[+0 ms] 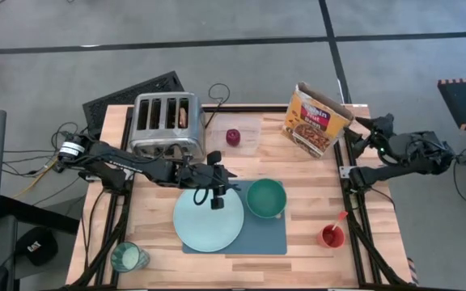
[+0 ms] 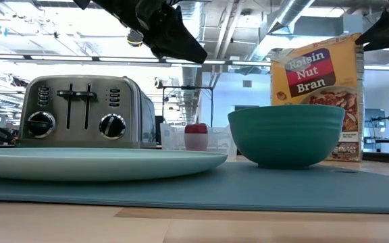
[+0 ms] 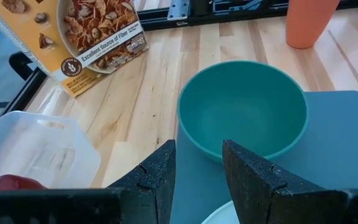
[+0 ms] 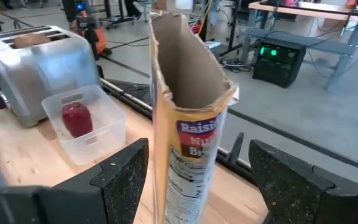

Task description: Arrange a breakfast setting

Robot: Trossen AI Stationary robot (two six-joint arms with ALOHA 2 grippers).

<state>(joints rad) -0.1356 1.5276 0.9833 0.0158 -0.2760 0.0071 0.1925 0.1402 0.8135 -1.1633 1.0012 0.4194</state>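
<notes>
The pale mint plate (image 1: 209,220) and the green bowl (image 1: 265,198) rest on the slate-blue mat (image 1: 253,238). My left gripper (image 1: 216,196) hovers open and empty over the plate's far edge; its wrist view (image 3: 197,171) looks at the bowl (image 3: 244,109). The brown toast slice (image 1: 184,115) stands in a slot of the toaster (image 1: 164,123). The dark red fruit (image 1: 233,137) lies in a clear tub (image 4: 89,124). The red-handled spoon (image 1: 341,217) stands in the small red cup (image 1: 331,236). My right gripper (image 1: 362,134) is open, its fingers on either side of the cereal box (image 4: 188,124), apart from it.
The open Raisin Nut Bran box (image 1: 316,121) stands at the back right. A glass (image 1: 126,257) stands at the front left corner. Bare wood lies between the mat and the clear tub and to the right of the mat.
</notes>
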